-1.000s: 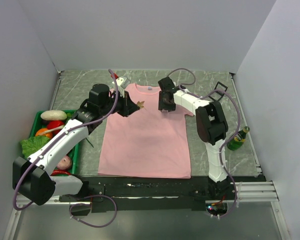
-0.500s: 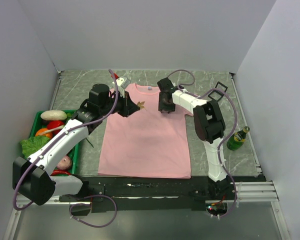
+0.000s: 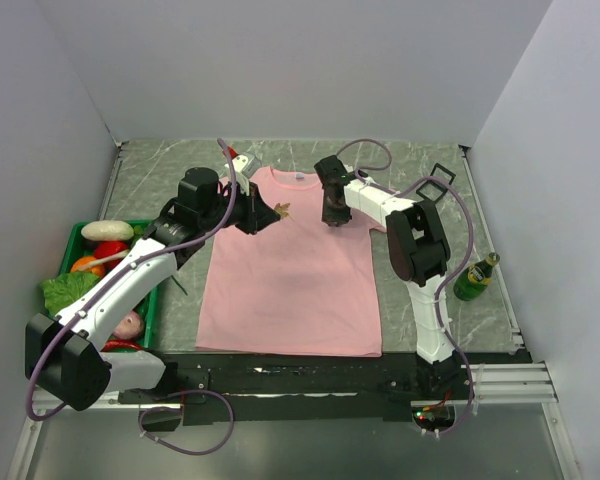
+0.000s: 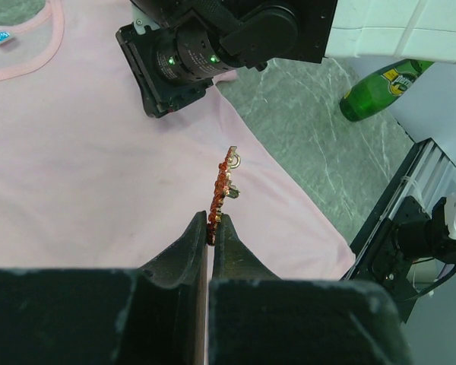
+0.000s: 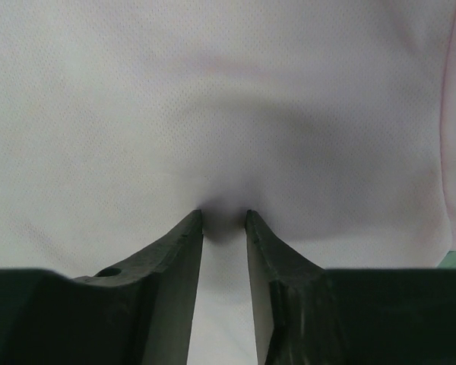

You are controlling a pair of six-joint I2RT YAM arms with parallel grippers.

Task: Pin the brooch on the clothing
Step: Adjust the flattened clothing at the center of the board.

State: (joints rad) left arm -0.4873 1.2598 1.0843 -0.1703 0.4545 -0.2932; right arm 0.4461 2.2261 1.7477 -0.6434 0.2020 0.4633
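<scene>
Brooch: the brooch (image 4: 222, 186) is over the upper chest of the shirt, below the collar and a little toward the left sleeve. It is in the air at the tip of the left gripper. It does not touch the cloth.
Brooch, look: it is very small, orange-red, with jagged edges like a leaf. The left wrist camera sees it edge-on, thin and standing up. Small pale metal parts show at its top and on one side, probably the clasp.
Left gripper: the left gripper (image 4: 211, 220) has its fingers pressed together on the lower end of the brooch. Most of the brooch sticks out free, I think so that the pin side can reach the cloth.
Shirt: the shirt (image 3: 290, 285) is light pink and lies flat on the table (image 3: 160, 175), collar to the far side. Flat cloth gives the pin nothing to go through, so it needs lifting.
Right gripper: the right gripper (image 5: 224, 214) stands well below the brooch and to its right, tips down on the cloth. Its fingers are a little apart, and a dark dimple sits between them. To my judgement it prepares to pinch up a fold for you; a firm pinch is not shown.
Further out: a green bottle (image 3: 476, 277) stands well apart at the right, and a green basket (image 3: 76, 235) with toy food at the left. Neither is in your way.
</scene>
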